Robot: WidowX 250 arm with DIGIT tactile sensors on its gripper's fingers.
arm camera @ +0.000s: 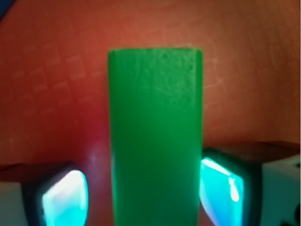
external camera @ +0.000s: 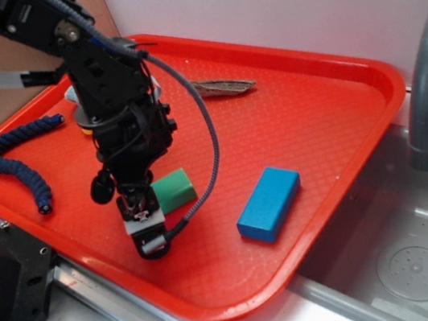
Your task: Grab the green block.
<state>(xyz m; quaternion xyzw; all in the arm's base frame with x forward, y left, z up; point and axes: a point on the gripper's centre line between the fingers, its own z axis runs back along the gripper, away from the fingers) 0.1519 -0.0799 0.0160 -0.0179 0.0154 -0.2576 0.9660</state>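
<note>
Red tray (external camera: 326, 94) carries green block (external camera: 174, 189), blue block (external camera: 269, 203).

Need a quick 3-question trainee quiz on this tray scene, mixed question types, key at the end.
1. True or false: the green block lies between the two fingers of the end effector.
2. Multiple choice: which object lies nearest the sink-side edge of the red tray? A) blue block B) blue twisted rope C) green block
3. Short answer: in the wrist view, does either finger pad clearly press on the green block?

Key:
1. True.
2. A.
3. The right pad sits at the block's edge; a gap shows on the left side. Firm contact cannot be confirmed.
</note>
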